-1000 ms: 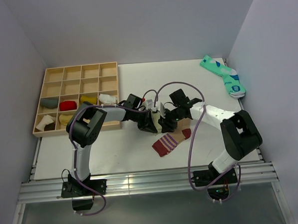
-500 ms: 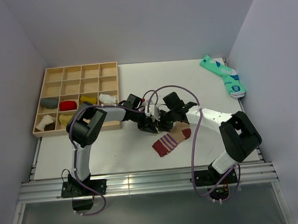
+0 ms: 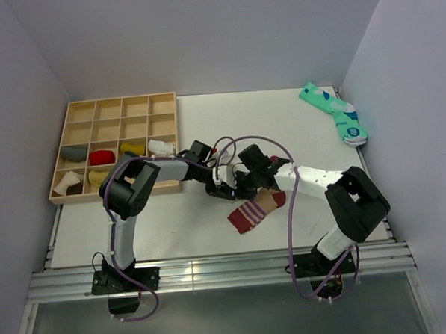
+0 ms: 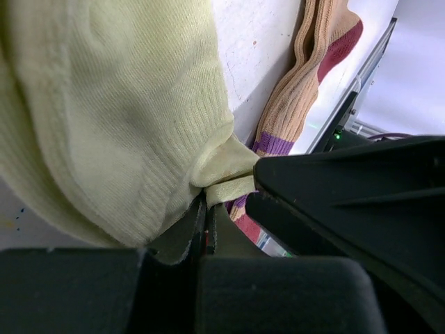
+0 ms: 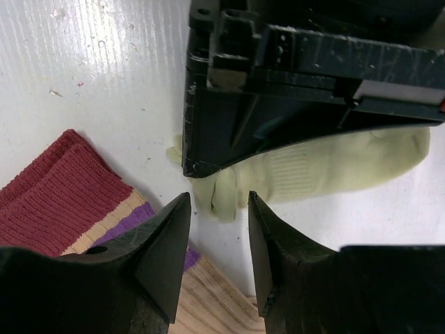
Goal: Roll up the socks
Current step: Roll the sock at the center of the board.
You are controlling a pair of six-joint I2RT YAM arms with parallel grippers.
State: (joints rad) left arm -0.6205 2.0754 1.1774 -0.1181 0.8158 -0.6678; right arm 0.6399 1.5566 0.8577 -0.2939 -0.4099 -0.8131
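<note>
1. The table (image 3: 296, 126) is white and faintly scuffed, closed in by plain pale grey walls (image 3: 201, 41) at the back and on both sides.
2. My left end effector (image 4: 206, 206) is clamped on a fold of the pale olive-green sock (image 4: 118, 118), which lies mid-table.
3. My right end effector (image 5: 219, 209) holds its fingers apart right over that sock's edge; I cannot tell whether they touch the fabric.
4. The tan sock (image 3: 255, 210) lies flat just beside it, nearer the front edge, with its striped cuff to the left.
5. A wooden tray (image 3: 119, 105) at the left has rolled socks (image 3: 101, 156) in some compartments.
6. A teal pair (image 3: 336, 115) lies in the far right corner.
</note>
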